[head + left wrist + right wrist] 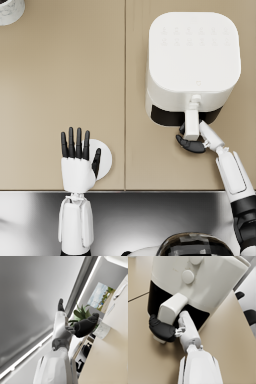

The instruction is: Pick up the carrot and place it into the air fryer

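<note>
Right hand (191, 144) curls around the drawer handle (191, 121) of the air fryer (192, 65), upper right; drawer is shut, at most let go of the handle; left hand (77, 160) spread and empty; carrot not visible anywhere.

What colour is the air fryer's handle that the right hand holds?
White, like the air fryer body; handle shows best in the right wrist view, right hand gripping it.

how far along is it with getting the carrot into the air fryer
Near the end. The carrot looks to be inside already: no carrot shows in any view, and the air fryer drawer is not pulled out. In hand: the right hand is at the drawer handle, apparently gripping it. The left hand hovers open over a white disc. Left: at most letting go of the handle.
</note>
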Controlling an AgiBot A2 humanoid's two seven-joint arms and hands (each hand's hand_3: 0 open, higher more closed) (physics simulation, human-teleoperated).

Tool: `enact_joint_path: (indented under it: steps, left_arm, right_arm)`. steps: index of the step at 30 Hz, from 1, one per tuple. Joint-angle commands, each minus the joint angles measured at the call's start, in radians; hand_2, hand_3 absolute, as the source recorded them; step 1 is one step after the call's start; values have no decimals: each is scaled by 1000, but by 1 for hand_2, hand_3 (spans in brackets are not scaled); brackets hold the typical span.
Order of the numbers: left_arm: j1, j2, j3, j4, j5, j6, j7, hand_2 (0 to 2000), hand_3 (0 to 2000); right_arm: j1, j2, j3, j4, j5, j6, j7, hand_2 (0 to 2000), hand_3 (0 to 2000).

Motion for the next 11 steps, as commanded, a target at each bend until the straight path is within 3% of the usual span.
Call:
enact_joint_path:
  steps: [1, 11]
  left_arm:
    - [-1, 0, 0, 0, 0, 0, 0, 0, 0]
    - [-2, 1, 1, 1, 0, 0, 0, 0, 0]
  right_arm:
    - [2, 0, 0, -3, 0, 4, 1, 2000, 2000]
    - [9, -2, -1, -13, 1, 22, 2, 2000, 2000]
